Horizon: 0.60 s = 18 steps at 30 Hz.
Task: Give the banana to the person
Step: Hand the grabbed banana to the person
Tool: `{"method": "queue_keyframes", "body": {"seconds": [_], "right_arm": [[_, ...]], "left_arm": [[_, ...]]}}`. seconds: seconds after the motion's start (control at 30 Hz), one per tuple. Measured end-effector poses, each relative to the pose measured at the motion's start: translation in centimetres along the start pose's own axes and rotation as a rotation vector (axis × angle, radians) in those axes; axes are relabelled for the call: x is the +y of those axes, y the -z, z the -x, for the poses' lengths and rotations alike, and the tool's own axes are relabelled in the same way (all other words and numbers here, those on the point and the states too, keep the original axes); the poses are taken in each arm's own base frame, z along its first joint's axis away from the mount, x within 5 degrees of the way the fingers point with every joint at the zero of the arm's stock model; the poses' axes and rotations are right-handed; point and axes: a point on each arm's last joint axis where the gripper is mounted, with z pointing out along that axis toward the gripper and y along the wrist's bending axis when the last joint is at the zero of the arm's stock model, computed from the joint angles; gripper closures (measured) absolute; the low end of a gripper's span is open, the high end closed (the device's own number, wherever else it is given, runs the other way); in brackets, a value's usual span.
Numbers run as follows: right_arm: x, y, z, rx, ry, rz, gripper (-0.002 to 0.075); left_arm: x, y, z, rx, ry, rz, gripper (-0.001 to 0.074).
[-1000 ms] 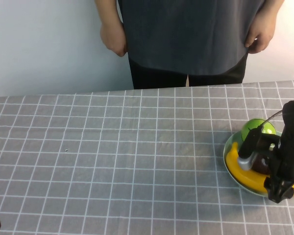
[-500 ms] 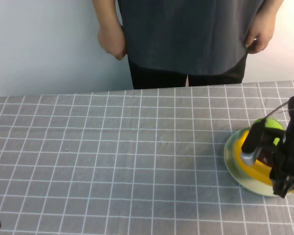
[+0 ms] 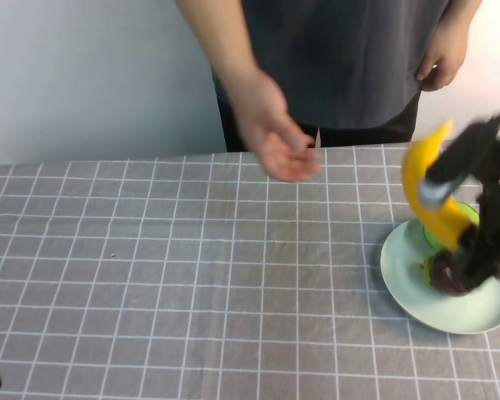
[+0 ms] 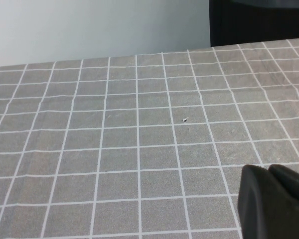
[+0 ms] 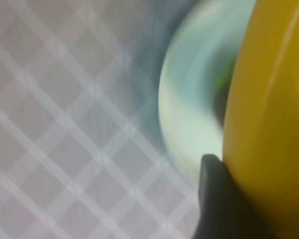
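My right gripper (image 3: 440, 192) is shut on the bright yellow banana (image 3: 417, 171) and holds it in the air above the plate, at the table's right. In the right wrist view the banana (image 5: 269, 109) fills one side, pressed against a black finger (image 5: 214, 199). The person (image 3: 342, 58) stands behind the table in a dark grey T-shirt. One bare hand (image 3: 275, 137) reaches out over the far table edge, palm open, left of the banana and apart from it. My left gripper (image 4: 276, 204) is shut and empty, low over the tablecloth at the near left.
A pale green plate (image 3: 408, 296) lies at the table's right, under the right arm. It holds a green apple (image 3: 436, 237) and a small dark red fruit (image 3: 446, 271). A grey checked cloth (image 3: 192, 275) covers the table.
My right gripper has lifted the banana off the plate and up toward the far side. The person's hand has come forward from the hip to over the table edge.
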Motion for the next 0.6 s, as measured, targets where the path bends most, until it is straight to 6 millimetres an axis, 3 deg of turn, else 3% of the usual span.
{"method": "queue_keyframes", "body": {"seconds": [0.1, 0.23, 0.37, 0.6], "right_arm": [[1.3, 2.6, 2.1, -0.251, -0.055, 0.003, 0.0734], [2.6, 3.4, 4.3, -0.312, -0.059, 0.047, 0.0727], [3.1, 2.5, 6.2, -0.310, -0.083, 0.071, 0.0727], [3.9, -1.1, 7.8, -0.210, -0.165, 0.104, 0.0725]], "left_arm": [[0.0, 0.0, 0.0, 0.000, 0.000, 0.000, 0.0741], [0.0, 0.0, 0.0, 0.000, 0.000, 0.000, 0.0741], [0.0, 0.0, 0.0, 0.000, 0.000, 0.000, 0.0741], [0.0, 0.0, 0.0, 0.000, 0.000, 0.000, 0.0741]]}}
